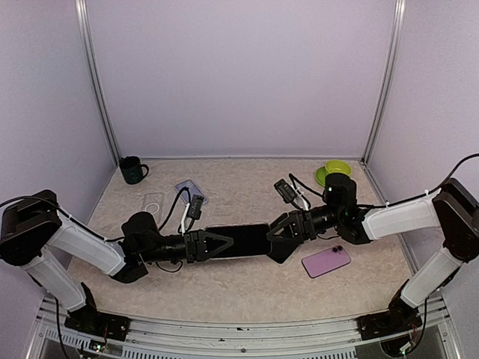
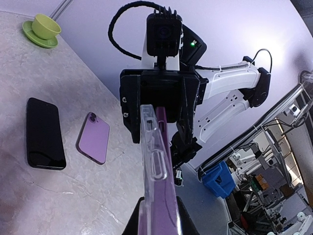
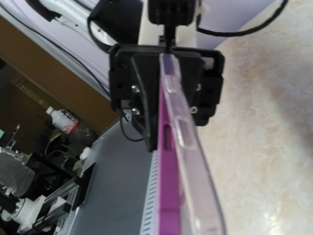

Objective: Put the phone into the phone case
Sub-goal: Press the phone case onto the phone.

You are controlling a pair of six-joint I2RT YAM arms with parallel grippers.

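My left gripper (image 1: 223, 242) and right gripper (image 1: 275, 239) meet nose to nose over the middle of the table (image 1: 224, 295). The left is clamped on the left end of one flat stack, and the right is still closing on its right end. The stack is the phone (image 1: 241, 240), dark screen upward as I read it, with the clear phone case (image 2: 152, 164) against its underside, the face toward the table. Its long axis runs left to right, straight from one pair of fingers to the other, so neither arm is nearer. Both wrist views catch it edge-on, with the purple body beside the clear wall and its button cut-outs. I cannot tell whether the phone is seated in the case all the way round. I judge the coming move turns on squeezing across the thin direction, phone down into case. A second purple phone (image 1: 325, 262) lies back-up on the table near my right gripper, and a black phone (image 2: 45, 133) lies beside it. A green cup (image 1: 337, 167) on its saucer stands at the far right and a dark mug (image 1: 133, 170) at the far left; I cannot see inside either.
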